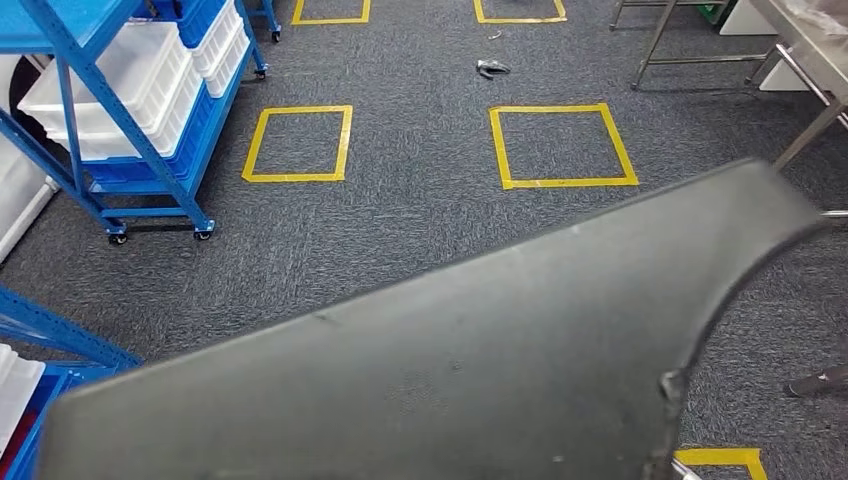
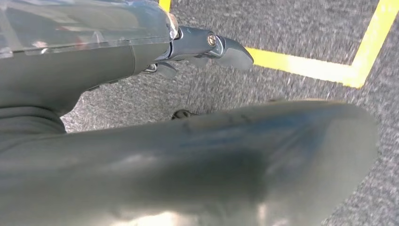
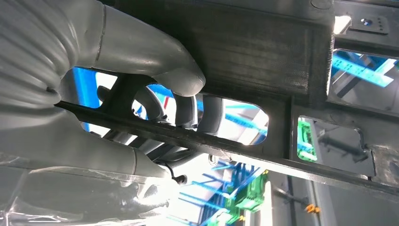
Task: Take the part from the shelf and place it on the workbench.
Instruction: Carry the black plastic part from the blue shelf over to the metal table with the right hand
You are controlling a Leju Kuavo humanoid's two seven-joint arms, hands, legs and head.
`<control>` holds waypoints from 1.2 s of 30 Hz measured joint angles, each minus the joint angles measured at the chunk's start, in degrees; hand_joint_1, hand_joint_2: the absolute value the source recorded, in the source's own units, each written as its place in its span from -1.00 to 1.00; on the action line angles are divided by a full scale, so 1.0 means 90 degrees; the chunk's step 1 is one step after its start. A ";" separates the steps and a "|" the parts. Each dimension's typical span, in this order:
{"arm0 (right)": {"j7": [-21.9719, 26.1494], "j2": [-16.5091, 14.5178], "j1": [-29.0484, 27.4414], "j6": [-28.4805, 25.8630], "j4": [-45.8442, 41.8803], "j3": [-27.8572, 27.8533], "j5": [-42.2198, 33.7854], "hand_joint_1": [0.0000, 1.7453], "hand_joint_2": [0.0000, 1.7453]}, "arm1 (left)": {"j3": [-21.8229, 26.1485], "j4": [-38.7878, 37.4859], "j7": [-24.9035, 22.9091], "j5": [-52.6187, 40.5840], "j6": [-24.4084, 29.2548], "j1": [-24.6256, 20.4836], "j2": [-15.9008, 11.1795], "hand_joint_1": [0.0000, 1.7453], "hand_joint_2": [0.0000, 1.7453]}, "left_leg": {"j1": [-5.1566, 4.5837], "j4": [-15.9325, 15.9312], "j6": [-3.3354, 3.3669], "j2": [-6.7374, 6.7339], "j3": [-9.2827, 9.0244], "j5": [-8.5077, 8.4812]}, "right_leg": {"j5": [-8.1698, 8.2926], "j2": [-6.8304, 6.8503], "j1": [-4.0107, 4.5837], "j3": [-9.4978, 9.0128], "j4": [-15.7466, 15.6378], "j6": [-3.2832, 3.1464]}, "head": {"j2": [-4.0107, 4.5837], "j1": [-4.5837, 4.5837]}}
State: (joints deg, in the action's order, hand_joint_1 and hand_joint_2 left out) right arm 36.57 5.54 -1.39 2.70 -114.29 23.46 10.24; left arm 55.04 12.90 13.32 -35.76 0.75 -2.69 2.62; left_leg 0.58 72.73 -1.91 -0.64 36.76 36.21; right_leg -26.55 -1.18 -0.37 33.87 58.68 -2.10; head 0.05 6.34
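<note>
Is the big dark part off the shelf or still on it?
Off. The dark part hangs over carpet, the right hand gripping its frame.

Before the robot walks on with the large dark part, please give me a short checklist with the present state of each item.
1. Right robot hand grips the part: ok, fingers pass through an opening in its frame.
2. Left robot hand grips the part: no, it is open.
3. Part off the shelf: ok.
4. Floor ahead: not ok, a small dark object lies there.
5. Workbench reached: not ok, only at the frame's far right.
</note>
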 joint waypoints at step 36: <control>0.0051 0.0146 -0.0238 -0.0046 0.0251 -0.0015 -0.0151 0.98 1.00 | 0.0602 0.0040 -0.0071 0.0202 0.0191 0.0061 -0.0396 -1.00 -1.00 | 0.0039 -0.1262 0.0040 0.0342 -0.0530 -0.0825 | -0.0009 -0.0370 -0.0012 -0.0041 0.0013 0.0066 | -0.0001 -0.0048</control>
State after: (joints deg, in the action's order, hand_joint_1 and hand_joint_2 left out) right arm 37.03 6.85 -3.53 2.28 -112.03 23.33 8.88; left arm 60.46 13.26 12.68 -33.94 2.47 -2.14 -0.94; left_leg 0.92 61.37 -1.55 2.44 31.99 28.79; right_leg -26.64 -4.51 -0.48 33.50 58.80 -1.50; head 0.05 5.91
